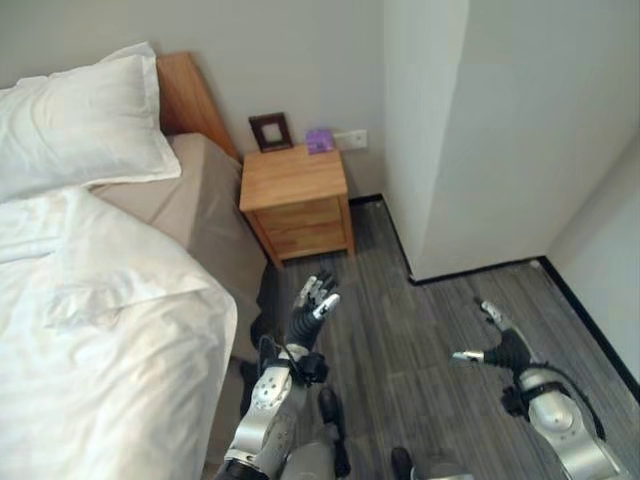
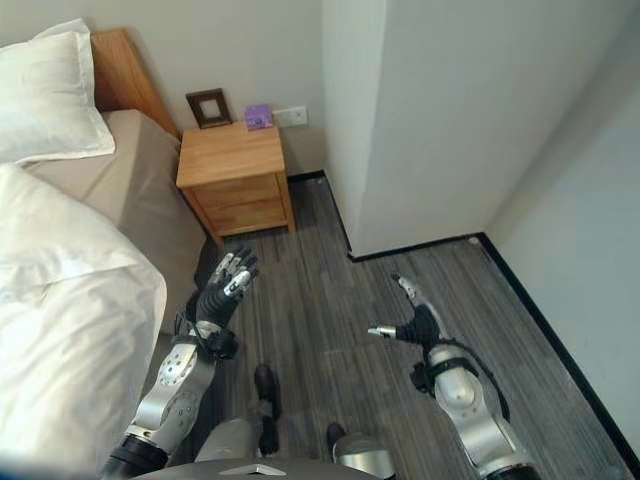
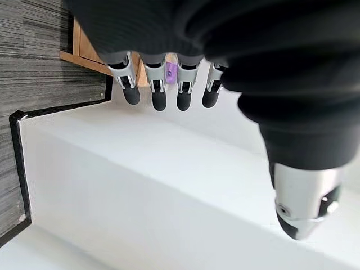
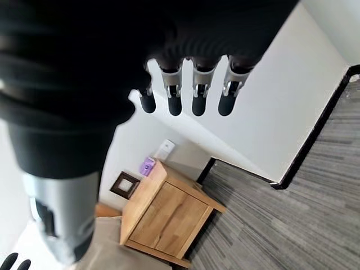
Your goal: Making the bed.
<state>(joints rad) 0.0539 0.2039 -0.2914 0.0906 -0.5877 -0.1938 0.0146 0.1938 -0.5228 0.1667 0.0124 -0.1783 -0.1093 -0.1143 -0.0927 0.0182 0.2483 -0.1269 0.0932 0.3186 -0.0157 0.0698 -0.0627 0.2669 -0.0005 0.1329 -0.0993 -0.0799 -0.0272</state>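
The bed (image 1: 190, 200) stands at the left with a wooden headboard (image 1: 190, 95). A white pillow (image 1: 80, 115) lies at its head. A rumpled white duvet (image 1: 100, 330) covers the near part and leaves a beige sheet bare beside the pillow. My left hand (image 1: 310, 305) is raised over the floor just right of the bed's edge, fingers straight, holding nothing. My right hand (image 1: 500, 345) hovers above the floor further right, fingers spread, also holding nothing. In the wrist views the left fingers (image 3: 159, 93) and right fingers (image 4: 197, 93) hang straight.
A wooden nightstand (image 1: 295, 195) with two drawers stands beside the headboard, with a dark picture frame (image 1: 270, 130) and a small purple object (image 1: 319, 140) on it. A white wall corner (image 1: 440, 150) juts out at the right. Grey plank floor (image 1: 400, 310) lies between.
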